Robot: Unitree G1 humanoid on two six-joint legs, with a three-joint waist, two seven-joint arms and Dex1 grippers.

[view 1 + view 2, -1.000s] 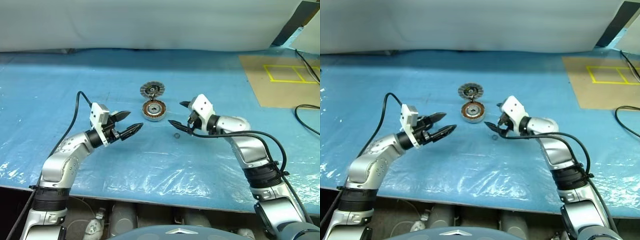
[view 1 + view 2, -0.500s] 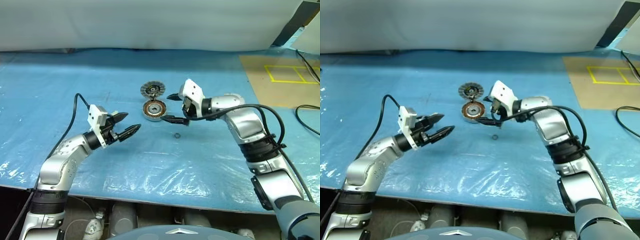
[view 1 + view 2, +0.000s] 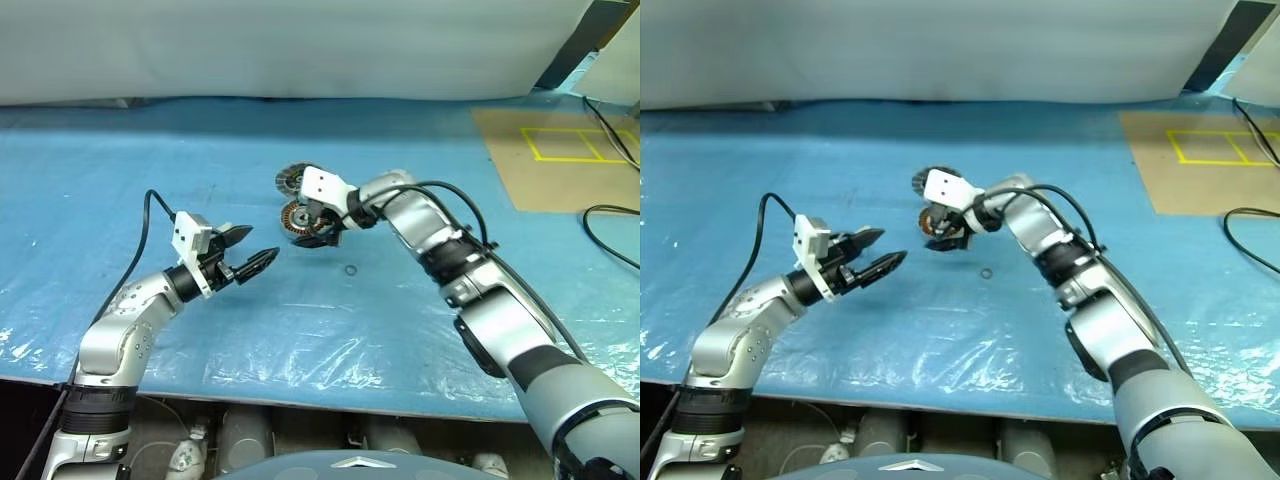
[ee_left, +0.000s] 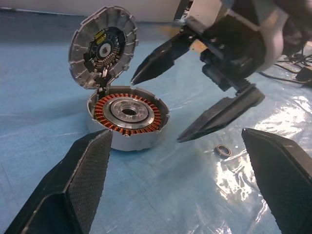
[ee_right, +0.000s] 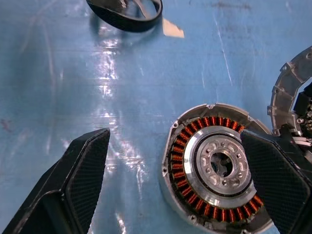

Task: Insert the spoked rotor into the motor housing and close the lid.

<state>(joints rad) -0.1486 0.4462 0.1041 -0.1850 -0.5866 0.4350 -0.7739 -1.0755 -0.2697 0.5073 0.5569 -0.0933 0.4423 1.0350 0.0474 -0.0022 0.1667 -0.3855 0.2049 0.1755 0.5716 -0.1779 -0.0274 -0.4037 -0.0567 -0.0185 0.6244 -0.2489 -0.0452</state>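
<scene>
I'm seeing the housing sitting flat on the blue surface, a shallow round grey shell. Inside it a ring of copper-brown windings is running around a silver hub with a dark centre bore and small holes circling it. The lid is standing open, hinged at the housing's far edge and tilted back nearly upright. It is a ribbed grey disc whose inner face is showing a dark round board with a pale centre. I'm also seeing a small dark ring lying loose on the surface, near the housing but apart from it.
</scene>
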